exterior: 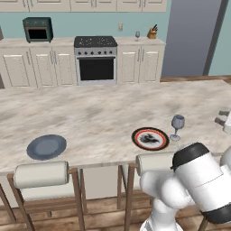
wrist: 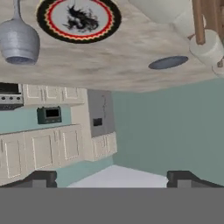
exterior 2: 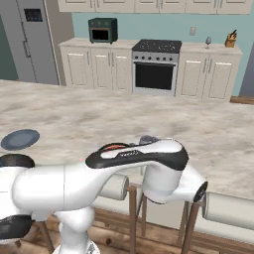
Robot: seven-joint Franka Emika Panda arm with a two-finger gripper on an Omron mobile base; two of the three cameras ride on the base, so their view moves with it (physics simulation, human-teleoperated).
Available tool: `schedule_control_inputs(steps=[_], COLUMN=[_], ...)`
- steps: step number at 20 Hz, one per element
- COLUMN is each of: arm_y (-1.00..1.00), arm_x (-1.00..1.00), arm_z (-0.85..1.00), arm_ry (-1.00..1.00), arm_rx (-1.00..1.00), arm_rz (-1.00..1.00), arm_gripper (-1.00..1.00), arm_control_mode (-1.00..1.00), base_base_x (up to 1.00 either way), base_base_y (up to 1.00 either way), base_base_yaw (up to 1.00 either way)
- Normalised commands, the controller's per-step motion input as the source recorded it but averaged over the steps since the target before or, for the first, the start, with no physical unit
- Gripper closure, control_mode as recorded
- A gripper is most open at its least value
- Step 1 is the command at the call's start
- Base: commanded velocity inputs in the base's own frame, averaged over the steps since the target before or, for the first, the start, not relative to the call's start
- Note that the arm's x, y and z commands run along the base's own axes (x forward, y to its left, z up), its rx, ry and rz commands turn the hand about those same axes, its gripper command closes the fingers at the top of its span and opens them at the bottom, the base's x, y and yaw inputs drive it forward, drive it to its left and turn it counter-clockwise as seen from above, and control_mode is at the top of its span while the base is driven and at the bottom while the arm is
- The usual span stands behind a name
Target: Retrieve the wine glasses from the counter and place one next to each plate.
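One smoky grey wine glass (exterior: pixel 177 127) is standing upright just right of the red-rimmed plate (exterior: pixel 150 138). The slate-blue plate (exterior: pixel 46 147) is lying well apart. The second glass (exterior: pixel 137 35) is standing on the far counter (exterior: pixel 135 41).

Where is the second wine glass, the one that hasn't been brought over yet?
It stands on the back counter, wine glass between the stove and the knife block, at the top right of both base views.

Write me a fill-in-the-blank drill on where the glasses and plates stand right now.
1. One wine glass stands beside the plate with the ____ rim.
2. The other wine glass stands on the back counter, between the stove and the ____.
3. The grey-blue plate has ____ glass beside it.

Missing words: reddish-brown; knife block; no
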Motion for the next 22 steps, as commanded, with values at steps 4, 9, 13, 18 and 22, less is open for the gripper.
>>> schedule_control_inputs(steps=[4,9,13,18,22], arm_y=[0.43,0.31,0.73,0.46,0.00], arm_x=[0.00,-0.45,-0.50,-0.75,0.00], arm_z=[0.50,0.02,-0.01,0.01,0.00], arm_ry=[0.34,0.00,-0.07,-0.12,0.00], arm_rx=[-0.03,-0.05,-0.02,-0.01,0.00], arm_rz=[-0.03,-0.05,-0.05,-0.08,0.00], arm_gripper=[-1.00,-1.00,-1.00,-1.00,-1.00], arm_control_mode=[-1.00,-1.00,-1.00,-1.00,1.00], base_base_x=[0.00,0.00,0.00,0.00,-0.87], base_base_y=[0.00,0.00,0.00,0.00,-0.45], base_base_yaw=[0.00,0.00,0.00,0.00,-0.18])
